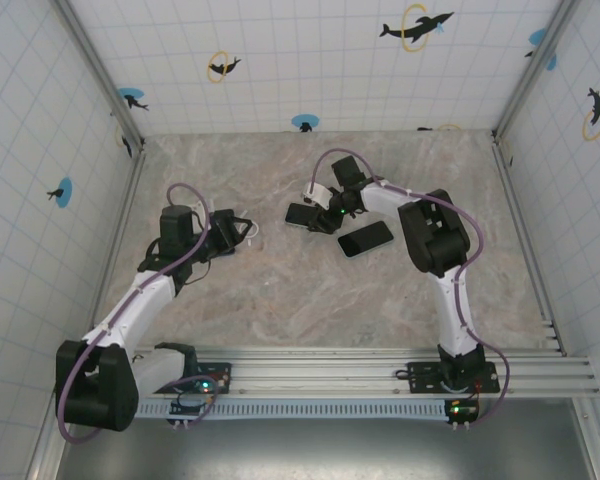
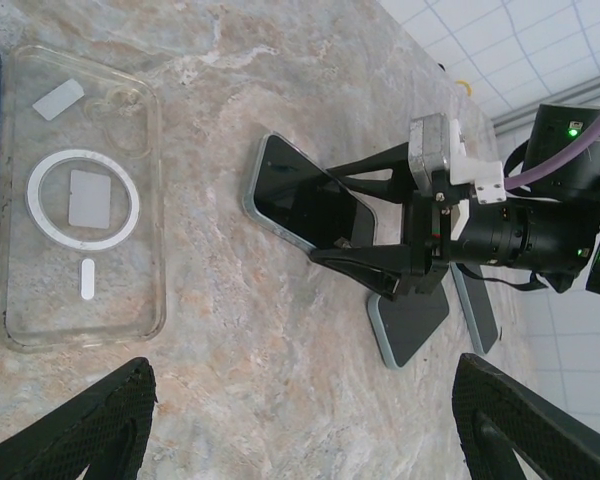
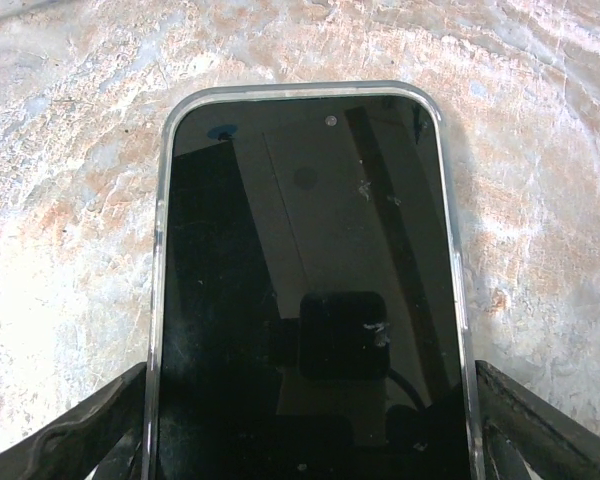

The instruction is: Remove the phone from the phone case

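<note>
Right hand point(image 2: 320, 217) straddles the phone point(image 3: 305, 280) on the worktop point(image 1: 280, 290), we can't tell if clamped; phone case point(image 3: 161, 250) on it. Left hand point(image 2: 305, 365) wide open, empty. We judge removal all left.

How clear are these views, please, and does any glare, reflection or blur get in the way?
Right wrist: the phone screen mirrors dark shapes, though the phone case rim is sharp. Left wrist: the empty clear case is crisp; the left gripper's fingers look soft. Top external: even light, faint shadows.
</note>
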